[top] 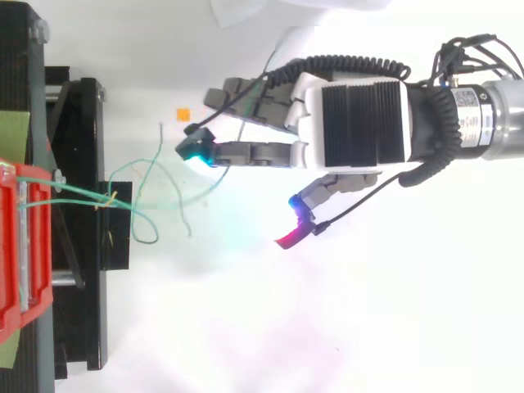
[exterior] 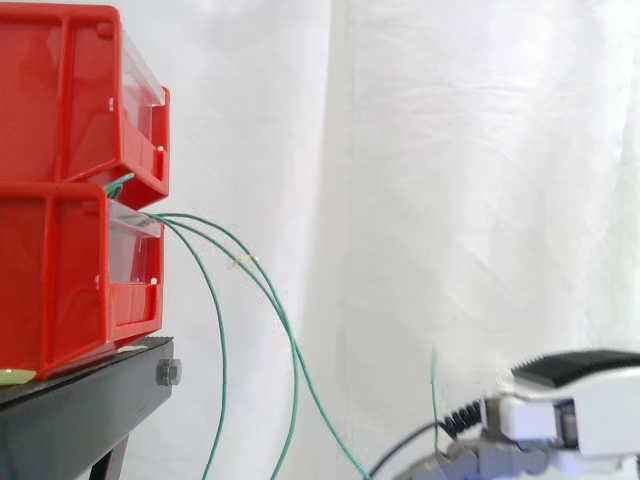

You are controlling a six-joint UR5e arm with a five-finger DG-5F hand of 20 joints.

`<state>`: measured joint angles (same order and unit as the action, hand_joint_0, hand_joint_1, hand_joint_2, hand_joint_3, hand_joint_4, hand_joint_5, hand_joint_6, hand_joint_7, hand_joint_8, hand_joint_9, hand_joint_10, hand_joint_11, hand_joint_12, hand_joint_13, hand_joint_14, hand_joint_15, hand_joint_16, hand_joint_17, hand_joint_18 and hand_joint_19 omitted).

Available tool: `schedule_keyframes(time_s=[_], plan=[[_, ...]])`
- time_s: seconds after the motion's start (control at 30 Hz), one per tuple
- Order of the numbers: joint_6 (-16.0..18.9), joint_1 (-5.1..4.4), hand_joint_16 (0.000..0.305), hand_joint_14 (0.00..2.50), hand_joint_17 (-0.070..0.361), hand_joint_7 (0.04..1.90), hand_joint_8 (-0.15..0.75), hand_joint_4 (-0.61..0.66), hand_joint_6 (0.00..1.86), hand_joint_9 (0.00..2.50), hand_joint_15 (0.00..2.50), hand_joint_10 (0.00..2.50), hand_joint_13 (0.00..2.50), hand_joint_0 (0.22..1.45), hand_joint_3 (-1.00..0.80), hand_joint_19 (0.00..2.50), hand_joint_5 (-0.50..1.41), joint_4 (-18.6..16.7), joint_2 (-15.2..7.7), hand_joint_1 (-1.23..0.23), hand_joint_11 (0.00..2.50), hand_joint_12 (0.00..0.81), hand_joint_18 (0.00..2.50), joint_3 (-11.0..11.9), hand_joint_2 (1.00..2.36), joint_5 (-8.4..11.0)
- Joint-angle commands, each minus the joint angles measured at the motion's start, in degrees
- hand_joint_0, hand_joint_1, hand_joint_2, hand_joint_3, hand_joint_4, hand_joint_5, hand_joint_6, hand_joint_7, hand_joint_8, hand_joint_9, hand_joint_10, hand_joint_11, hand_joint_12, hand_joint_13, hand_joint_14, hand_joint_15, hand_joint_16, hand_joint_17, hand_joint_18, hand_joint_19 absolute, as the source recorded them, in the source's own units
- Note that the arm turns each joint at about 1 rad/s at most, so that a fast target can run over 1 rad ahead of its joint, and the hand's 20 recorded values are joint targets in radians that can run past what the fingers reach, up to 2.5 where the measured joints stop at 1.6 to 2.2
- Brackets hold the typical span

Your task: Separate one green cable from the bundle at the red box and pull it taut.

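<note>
Low at the right edge of the side view sits the hand (exterior: pixel 570 410), well apart from the red bins (exterior: pixel 60 280) and below their level. Wide open room lies between them, crossed by slack wire. From above, the hand (top: pixel 364 123) stretches its fingers (top: pixel 246 151) nearly straight toward the bins, with the thumb (top: pixel 323 187) splayed to one side. One green cable (exterior: pixel 434 385) passes between the fingers and looks nipped there. Its free tail stands upright just above the hand, while its run back toward the bins sags. One pad glows cyan, the thumb's magenta-red.

The bundle (exterior: pixel 223 340) leaves the gap between the two stacked bins at their front edge. It droops in long, thin arcs past the edge of the black stand (exterior: pixel 90 410). In the top view its strands loop loosely over white ground near the cyan pad.

The bins are glossy moulded plastic with clear front panels. The stand is matt black, with a bolt head at its corner. The white curtain (exterior: pixel 450 200) behind hangs in soft creases. The hand's shell is smooth white around a ribbed black block.

The bottom of the side view cuts off the cables' lower ends and the underside of the hand. The exact spot where the fingers meet the cable is hard to make out. A small yellowish tie (top: pixel 110 199) on the strands is too small to tell more.
</note>
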<state>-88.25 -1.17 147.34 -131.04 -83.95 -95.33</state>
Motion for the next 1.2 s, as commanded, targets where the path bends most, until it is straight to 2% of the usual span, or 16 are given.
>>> schedule_keyframes(time_s=[0.0,0.1,0.13,0.33,0.37,0.47,0.53,0.6,0.8,0.87,0.9,0.93,0.97,1.0,1.03,1.17], plan=[[4.22,0.38,0.107,0.0,0.241,0.58,0.542,0.0,0.5,0.7,0.0,0.0,0.8,0.35,-0.5,0.36,-0.27,-2.41,0.09,-0.52,0.0,0.632,1.17,-2.36,1.0,-0.03],[8.53,0.64,0.107,0.0,0.241,0.57,0.539,-0.01,0.5,0.83,0.0,0.0,0.87,0.35,-0.5,0.36,-0.28,-1.71,0.09,-0.52,0.0,0.632,1.19,-2.36,1.0,-1.09],[13.71,0.91,0.107,0.0,0.24,0.56,0.536,-0.01,0.5,0.88,0.0,0.0,0.9,0.35,-0.5,0.36,-0.28,-0.57,0.7,-0.52,0.0,0.63,1.2,-2.36,1.0,-2.32],[18.2,0.99,0.105,0.0,0.237,0.54,0.529,-0.04,0.5,1.11,0.0,0.0,1.08,0.35,-0.5,0.32,-0.3,1.72,2.37,-0.52,0.0,0.635,1.28,-2.36,1.0,-2.23],[22.06,1.08,0.105,0.0,0.235,0.53,0.527,-0.05,0.5,1.17,0.0,0.0,1.13,0.35,-0.5,0.31,-0.3,4.18,2.63,-0.52,0.0,0.635,1.31,-2.36,1.0,-2.23],[24.52,0.99,0.103,0.0,0.231,0.52,0.527,-0.05,0.5,1.38,0.0,0.0,1.24,0.35,-0.5,0.29,-0.3,5.32,2.63,-0.52,0.0,0.632,1.35,-2.36,1.0,-2.23],[28.22,0.99,0.101,0.0,0.226,0.51,0.521,-0.03,0.5,1.52,0.0,0.0,1.33,0.35,-0.5,0.27,-0.3,6.02,2.63,-0.52,0.0,0.625,1.39,-2.36,1.0,-2.4],[29.27,0.99,0.098,0.0,0.222,0.5,0.507,0.01,0.5,1.69,0.0,0.01,1.41,0.35,-0.5,0.27,-0.3,6.2,2.63,-0.51,0.13,0.619,1.43,-2.36,1.0,-2.4],[32.96,0.99,0.095,0.01,0.214,0.5,0.429,0.06,0.5,2.16,0.14,0.03,1.69,0.35,-0.5,0.27,-0.3,7.69,2.63,-0.5,0.92,0.597,1.58,-2.36,1.0,-2.49],[33.05,0.99,0.1,0.01,0.224,0.51,0.338,-0.03,0.5,2.28,0.44,0.01,1.69,0.35,-0.5,0.34,-0.3,7.69,2.63,-0.5,1.61,0.572,1.56,-2.36,1.0,-2.49],[33.05,0.99,0.101,0.02,0.228,0.51,0.316,-0.05,0.5,2.22,0.56,0.35,1.68,0.35,-0.5,0.36,-0.3,7.69,2.63,-0.5,1.56,0.554,1.55,-2.36,1.0,-2.49],[33.05,0.99,0.103,0.02,0.232,0.52,0.302,-0.06,0.5,1.96,0.83,1.83,1.7,0.35,-0.5,0.39,-0.3,7.69,2.63,-0.49,0.96,0.537,1.51,-2.36,1.0,-2.49],[33.05,0.99,0.104,0.03,0.234,0.51,0.311,-0.07,0.5,1.76,1.04,2.46,1.72,0.36,-0.5,0.42,-0.3,7.78,2.63,-0.49,1.18,0.534,1.49,-2.36,1.0,-2.49],[33.14,1.08,0.105,0.02,0.237,0.52,0.337,-0.08,0.5,1.46,1.2,2.5,1.69,0.35,-0.5,0.43,-0.3,7.78,2.63,-0.49,1.31,0.524,1.46,-2.36,1.0,-2.49],[33.58,0.99,0.106,0.02,0.239,0.52,0.346,-0.09,0.5,1.34,1.3,2.5,1.67,0.36,-0.5,0.44,-0.3,8.22,2.63,-0.48,1.51,0.508,1.44,-2.36,1.0,-2.49],[37.18,0.99,0.108,0.01,0.243,0.53,0.369,-0.08,0.5,1.18,1.4,2.5,1.65,0.35,-0.5,0.46,-0.3,12.09,2.99,-0.48,1.64,0.538,1.4,-2.36,1.0,-3.02]])
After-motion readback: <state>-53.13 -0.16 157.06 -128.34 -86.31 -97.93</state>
